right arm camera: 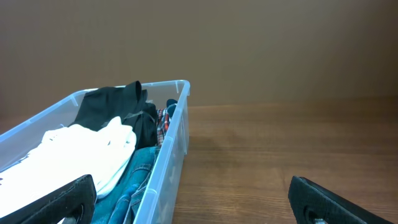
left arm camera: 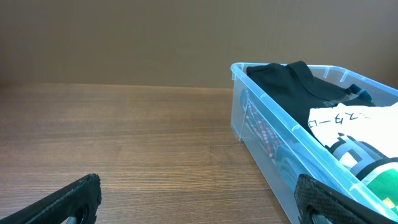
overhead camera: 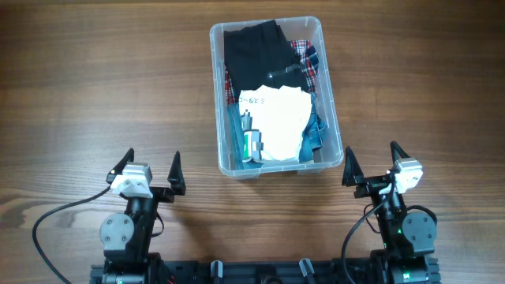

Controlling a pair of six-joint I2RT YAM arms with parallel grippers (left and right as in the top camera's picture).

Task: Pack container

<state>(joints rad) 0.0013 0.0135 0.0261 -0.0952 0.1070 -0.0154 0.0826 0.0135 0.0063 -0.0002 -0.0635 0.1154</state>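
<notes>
A clear plastic container [overhead camera: 215, 95] stands at the table's middle back, filled with folded clothes: a black garment [overhead camera: 252, 51] at the far end, a red plaid piece [overhead camera: 309, 61], a white shirt [overhead camera: 276, 118] on top and blue jeans [overhead camera: 314, 134] beneath. The left wrist view shows the container [left arm camera: 273, 155] to its right; the right wrist view shows the container [right arm camera: 171, 155] to its left. My left gripper [overhead camera: 150, 167] is open near the front edge, left of the bin. Right of the bin, my right gripper [overhead camera: 371, 162] is open. Both hold nothing.
The wooden table [overhead camera: 95, 95] spreads bare on both sides of the container. A black cable [overhead camera: 55, 214] trails from the left arm's base at the front left. A green and white item [overhead camera: 252, 146] sits at the bin's near left corner.
</notes>
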